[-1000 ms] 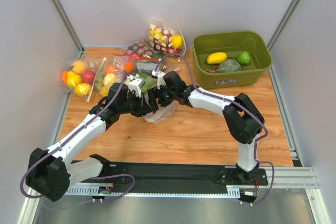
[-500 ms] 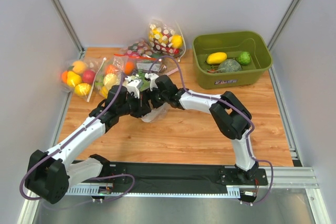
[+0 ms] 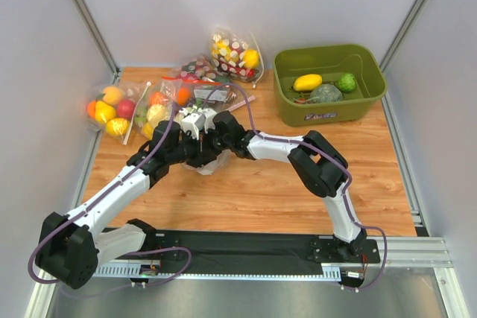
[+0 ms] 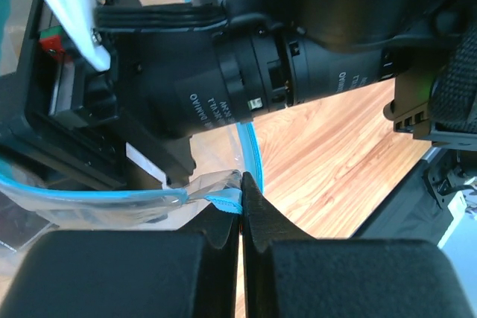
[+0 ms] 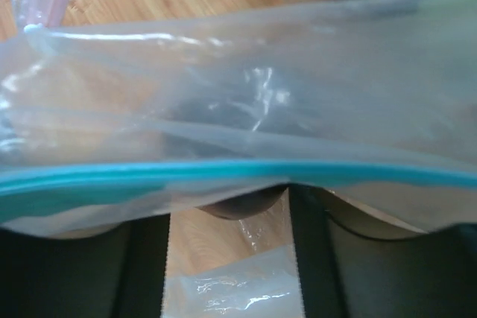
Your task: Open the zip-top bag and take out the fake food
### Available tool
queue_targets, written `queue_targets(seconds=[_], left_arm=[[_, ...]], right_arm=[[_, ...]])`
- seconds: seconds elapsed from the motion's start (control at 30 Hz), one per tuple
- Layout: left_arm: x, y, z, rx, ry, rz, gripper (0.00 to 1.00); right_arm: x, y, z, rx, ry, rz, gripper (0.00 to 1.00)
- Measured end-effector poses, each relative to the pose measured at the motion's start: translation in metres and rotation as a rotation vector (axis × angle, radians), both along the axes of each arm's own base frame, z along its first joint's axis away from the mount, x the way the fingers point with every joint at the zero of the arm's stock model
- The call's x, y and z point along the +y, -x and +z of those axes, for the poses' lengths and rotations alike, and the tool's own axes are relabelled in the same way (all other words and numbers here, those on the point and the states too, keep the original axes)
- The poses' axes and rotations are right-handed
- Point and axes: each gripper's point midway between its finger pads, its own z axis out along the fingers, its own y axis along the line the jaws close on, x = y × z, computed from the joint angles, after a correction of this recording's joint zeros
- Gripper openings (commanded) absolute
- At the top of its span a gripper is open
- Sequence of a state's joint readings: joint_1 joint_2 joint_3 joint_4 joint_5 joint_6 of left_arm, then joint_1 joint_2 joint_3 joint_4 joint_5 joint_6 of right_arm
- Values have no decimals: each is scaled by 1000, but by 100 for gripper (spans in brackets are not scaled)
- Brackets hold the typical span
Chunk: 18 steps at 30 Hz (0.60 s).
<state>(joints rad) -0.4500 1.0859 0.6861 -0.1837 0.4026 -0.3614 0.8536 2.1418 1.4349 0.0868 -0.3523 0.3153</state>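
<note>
Since a moment ago the right claw (image 3: 211, 128) has slid further toward the left claw (image 3: 195, 139), and now both meet at the zip-top bag (image 3: 212, 160) in the middle of the counter (image 3: 283, 184).

The left claw is pinched tight on the bag's edge, right at the teal zipper strip (image 4: 223, 200). The clear plastic bunches up on one side of its tips.

The right claw reaches into the bag's open mouth. Its two fingers (image 5: 309, 258) are apart, one on each side of a clear gap, and the teal strip runs straight across in front of them. I cannot tell if they grip the plastic.

Far off past the right claw stands a green bin (image 3: 328, 87) with fake food (image 3: 307, 82) in it: a yellow piece, a grey-green one and a green ball. Beyond both claws lie other bags of toy fruit (image 3: 119, 109).
</note>
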Motion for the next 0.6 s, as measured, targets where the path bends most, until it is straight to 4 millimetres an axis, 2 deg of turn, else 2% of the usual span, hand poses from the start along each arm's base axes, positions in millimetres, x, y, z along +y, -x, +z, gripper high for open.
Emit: queue_targets(seconds=[0.03, 0.23, 0.43, 0.6], left_arm=[[-1, 0, 0, 0, 3, -4, 0], [1, -1, 1, -7, -3, 8, 0], [11, -3, -1, -4, -32, 53, 0], [26, -8, 3, -14, -45, 116, 0]], right_arm=[[1, 1, 0, 2, -3, 2, 39], [3, 5, 1, 12, -8, 12, 22], [-14, 7, 5, 13, 8, -9, 21], [-44, -2, 27, -10, 9, -72, 21]])
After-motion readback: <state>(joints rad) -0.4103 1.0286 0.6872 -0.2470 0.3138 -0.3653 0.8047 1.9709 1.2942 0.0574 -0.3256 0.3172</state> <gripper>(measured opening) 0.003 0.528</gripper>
